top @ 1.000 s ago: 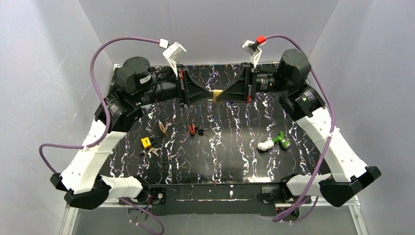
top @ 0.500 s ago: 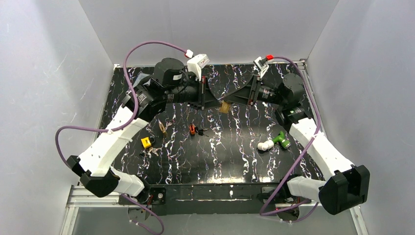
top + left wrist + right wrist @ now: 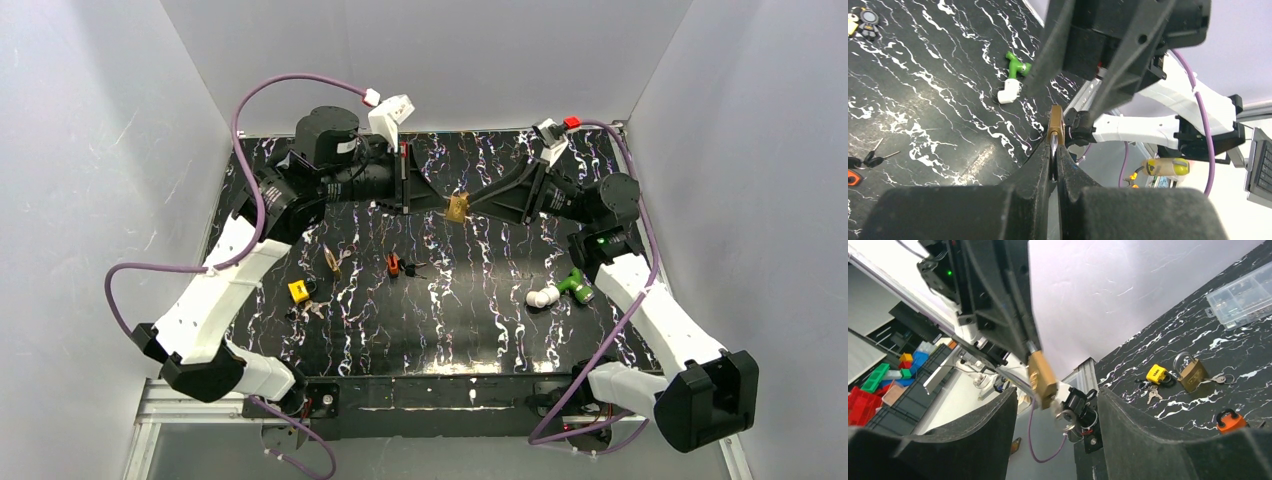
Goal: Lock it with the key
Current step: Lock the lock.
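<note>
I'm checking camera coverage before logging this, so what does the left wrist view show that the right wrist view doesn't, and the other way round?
Only the left wrist: a green-and-white plastic part and two black-headed keys lying on the table.
Only the right wrist: a clear compartment box, a yellow padlock and a second brass padlock, all resting on the table.
Both: the held brass padlock, on a key clamped in the left pincer and raised in front of the open right pincer.
</note>
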Controlling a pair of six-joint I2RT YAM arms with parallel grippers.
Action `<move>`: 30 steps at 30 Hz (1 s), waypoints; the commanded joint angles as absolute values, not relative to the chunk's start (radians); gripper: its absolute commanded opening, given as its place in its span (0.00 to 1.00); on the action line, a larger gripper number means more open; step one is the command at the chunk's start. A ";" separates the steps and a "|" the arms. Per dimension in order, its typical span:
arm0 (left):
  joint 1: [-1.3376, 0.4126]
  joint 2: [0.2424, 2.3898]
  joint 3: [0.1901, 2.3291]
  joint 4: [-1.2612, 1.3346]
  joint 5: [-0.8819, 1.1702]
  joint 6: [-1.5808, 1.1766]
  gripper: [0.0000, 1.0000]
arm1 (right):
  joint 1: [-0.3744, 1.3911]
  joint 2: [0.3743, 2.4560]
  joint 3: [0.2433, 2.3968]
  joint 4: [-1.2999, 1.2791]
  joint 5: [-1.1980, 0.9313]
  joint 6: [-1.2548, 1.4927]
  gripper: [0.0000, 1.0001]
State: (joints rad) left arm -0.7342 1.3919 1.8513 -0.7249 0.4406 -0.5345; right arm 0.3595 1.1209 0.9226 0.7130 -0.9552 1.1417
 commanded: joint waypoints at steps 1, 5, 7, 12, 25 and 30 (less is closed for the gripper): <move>-0.714 1.404 1.896 -0.711 0.456 -0.560 0.00 | 0.359 1.081 0.912 0.838 -0.991 1.184 0.65; -0.710 1.406 1.899 -0.707 0.463 -0.561 0.00 | 0.359 1.075 0.903 0.869 -0.997 1.207 0.64; -0.708 1.406 1.899 -0.702 0.466 -0.562 0.00 | 0.359 1.076 0.905 0.857 -0.998 1.204 0.62; -0.705 1.405 1.901 -0.687 0.475 -0.567 0.00 | 0.359 1.071 0.903 0.799 -0.995 1.165 0.60; -0.702 1.403 1.901 -0.686 0.481 -0.567 0.00 | 0.359 1.068 0.907 0.730 -0.996 1.119 0.44; -0.703 1.401 1.902 -0.684 0.481 -0.568 0.00 | 0.359 1.069 0.907 0.730 -1.001 1.120 0.37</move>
